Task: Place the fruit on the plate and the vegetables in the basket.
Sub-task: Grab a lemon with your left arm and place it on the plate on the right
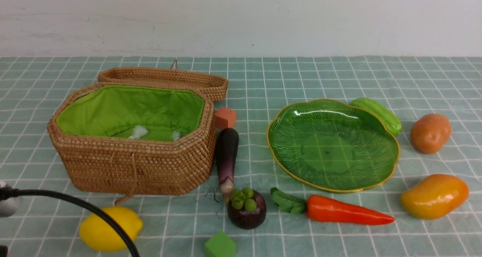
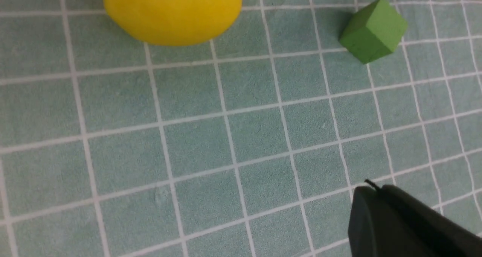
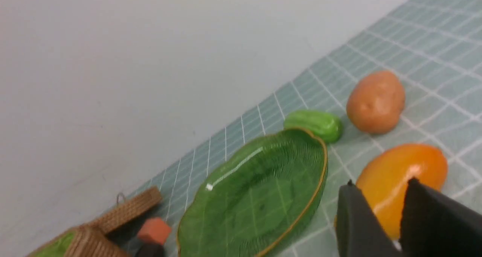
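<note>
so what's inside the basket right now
Inside the basket: bright green cloth lining and two small white fluffy tufts on the floor. Nothing else shows. The near wicker wall hides the front strip of the floor.

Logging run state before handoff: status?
Left gripper shut, empty, short of lemon. Right gripper open, aimed at mango. Plate bare, basket open, nothing sorted. Nothing blocking mango.

A lab-style robot test setup; the counter [image 1: 433,80] wears a teal grid-checked cloth [image 1: 301,76] against a bare white wall [image 1: 241,16]; glossy toy produce such as the mango [image 1: 434,196] lies with 2 foam blocks, a green cube [image 1: 220,245] and an orange-red cube [image 1: 225,117]; a black cable [image 1: 75,203] loops in front.
</note>
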Action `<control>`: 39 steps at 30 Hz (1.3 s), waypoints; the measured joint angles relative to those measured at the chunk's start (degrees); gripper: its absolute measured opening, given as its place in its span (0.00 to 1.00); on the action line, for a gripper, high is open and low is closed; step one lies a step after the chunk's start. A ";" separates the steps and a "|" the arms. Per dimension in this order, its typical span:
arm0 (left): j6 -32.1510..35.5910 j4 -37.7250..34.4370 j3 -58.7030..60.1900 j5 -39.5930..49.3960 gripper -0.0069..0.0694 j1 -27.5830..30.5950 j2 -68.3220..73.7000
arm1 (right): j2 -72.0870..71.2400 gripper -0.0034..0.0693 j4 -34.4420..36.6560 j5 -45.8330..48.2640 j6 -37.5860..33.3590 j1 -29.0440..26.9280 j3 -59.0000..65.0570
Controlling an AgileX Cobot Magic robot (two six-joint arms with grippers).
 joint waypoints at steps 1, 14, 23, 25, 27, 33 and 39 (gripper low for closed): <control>0.35 -0.07 -0.17 0.26 0.07 0.00 0.07 | 0.36 0.25 0.00 1.65 -0.28 0.21 -0.63; 19.01 10.93 -13.86 5.39 0.07 -11.97 17.40 | 26.33 0.05 4.62 56.44 -38.84 20.16 -48.12; 29.81 24.40 -16.38 -1.24 0.09 -12.72 30.44 | 26.92 0.05 5.11 56.76 -41.54 21.14 -50.18; 31.40 25.89 -16.45 -2.62 0.13 -12.72 32.09 | 26.92 0.05 5.11 56.94 -42.64 21.14 -50.18; 32.29 27.14 -16.51 -4.19 0.24 -12.72 33.97 | 26.92 0.05 5.11 57.42 -43.98 21.14 -50.18; 32.93 29.30 -16.58 -8.72 0.67 -12.72 38.11 | 26.92 0.06 5.11 58.11 -45.17 21.14 -50.18; 36.79 31.73 -16.69 -16.46 0.96 -12.72 43.79 | 26.92 0.07 4.94 58.48 -45.23 21.14 -50.18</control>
